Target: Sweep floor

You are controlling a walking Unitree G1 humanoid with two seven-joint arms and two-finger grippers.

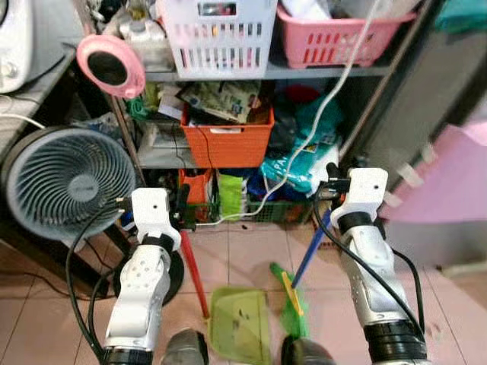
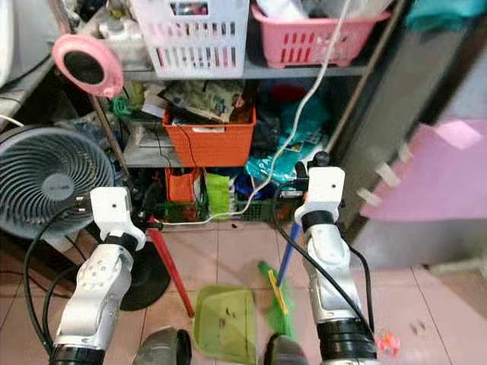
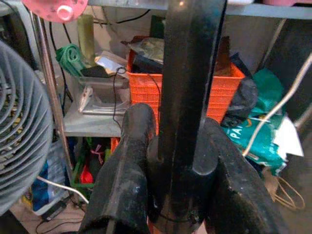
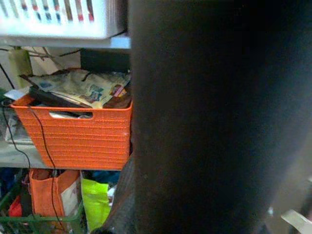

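The green dustpan [image 1: 240, 323] lies on the pink tiled floor [image 1: 243, 251] in front of the shelf unit [image 1: 319, 72], and I use it as the landmark. The left gripper [image 1: 183, 209] is above and to the left of the dustpan; its fingers are closed around the red handle [image 1: 195, 274], which goes down to the dustpan. The right gripper [image 1: 332, 182] is above and to the right of it, closed on the blue handle [image 1: 310, 251] of the green broom [image 1: 291, 304]. The broom head touches the floor just beside the dustpan, on its right. A grey fan [image 1: 65, 182] stands well to the left.
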